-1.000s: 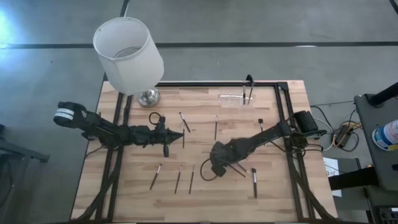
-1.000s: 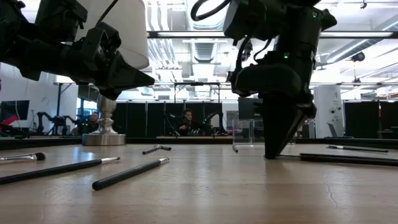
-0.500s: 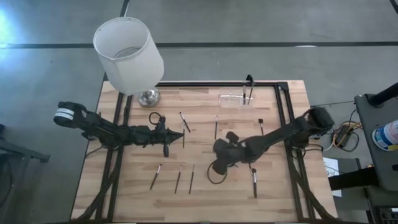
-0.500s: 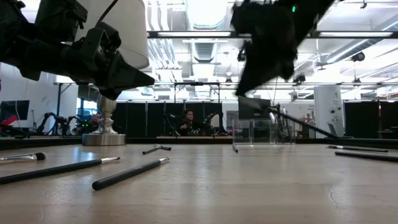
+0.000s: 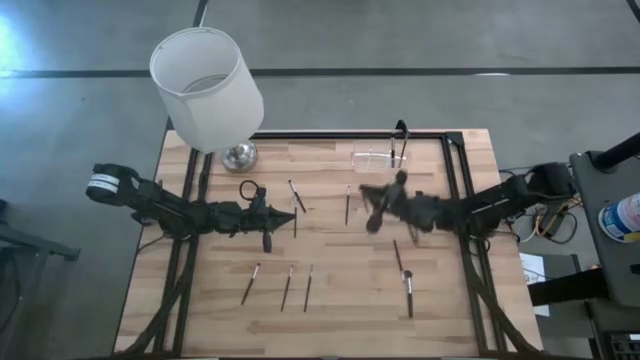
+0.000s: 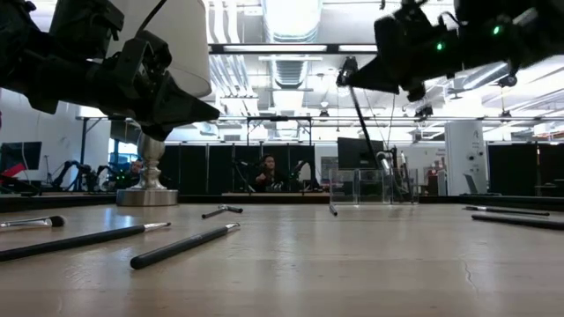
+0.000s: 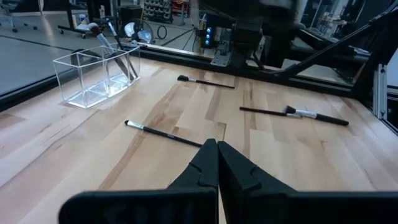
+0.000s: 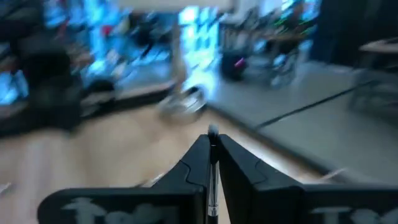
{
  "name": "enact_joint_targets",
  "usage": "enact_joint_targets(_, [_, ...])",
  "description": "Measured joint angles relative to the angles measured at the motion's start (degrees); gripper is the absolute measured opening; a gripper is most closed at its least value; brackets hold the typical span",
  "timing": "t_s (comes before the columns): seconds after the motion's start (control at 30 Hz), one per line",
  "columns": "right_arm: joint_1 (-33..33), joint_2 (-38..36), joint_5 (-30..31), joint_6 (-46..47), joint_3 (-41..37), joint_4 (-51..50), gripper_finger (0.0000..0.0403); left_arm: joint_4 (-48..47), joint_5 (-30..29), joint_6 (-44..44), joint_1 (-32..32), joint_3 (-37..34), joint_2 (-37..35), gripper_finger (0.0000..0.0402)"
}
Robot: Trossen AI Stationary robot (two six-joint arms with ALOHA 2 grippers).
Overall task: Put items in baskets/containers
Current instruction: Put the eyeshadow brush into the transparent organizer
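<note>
A thin brush (image 8: 212, 171) is pinched between the closed fingers of the right gripper (image 5: 372, 203), raised above the table (image 5: 330, 300) just in front of the clear holder (image 5: 380, 158). The left gripper (image 5: 292, 214), fingers pressed together and empty, is held well left of the holder. Other brushes (image 5: 296, 288) are scattered on the table.

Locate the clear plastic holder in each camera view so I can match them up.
High view: clear holder at the table's far edge, right of the lamp base.
Low view: holder right of centre, lamp base left.
Left wrist view: holder, upper left.
Right wrist view: not identifiable.
</note>
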Motion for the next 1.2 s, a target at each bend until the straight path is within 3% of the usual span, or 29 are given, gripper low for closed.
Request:
enact_joint_targets(0.13, [-9.11, -3.79, 1.35, -3.9, -4.09, 6.28, 0.0022, 0.06, 0.01, 0.37, 0.0, -0.02, 0.0, 0.0])
enact_joint_targets(0.3, [-18.02, -7.6, 3.12, -7.25, -5.18, 6.75, 0.0022, 0.07, 0.02, 0.49, 0.0, -0.02, 0.0, 0.0])
enact_joint_targets(0.53, [-29.32, -6.68, 4.43, -8.13, -5.1, 7.65, 0.0022, 0.15, 0.02, 0.51, 0.0, -0.02, 0.0, 0.0])
enact_joint_targets(0.8, [-39.52, 0.2, -0.02, -1.23, -4.95, 10.2, 0.0022, 0.15, 0.0, 0.75, 0.0, -0.02, 0.0, 0.0])
enact_joint_targets(1.2, [-40.84, 19.09, -0.39, 2.17, -3.11, 21.62, 0.0022, 0.05, 0.14, 0.73, 0.0, 0.0, 0.0, 0.0])
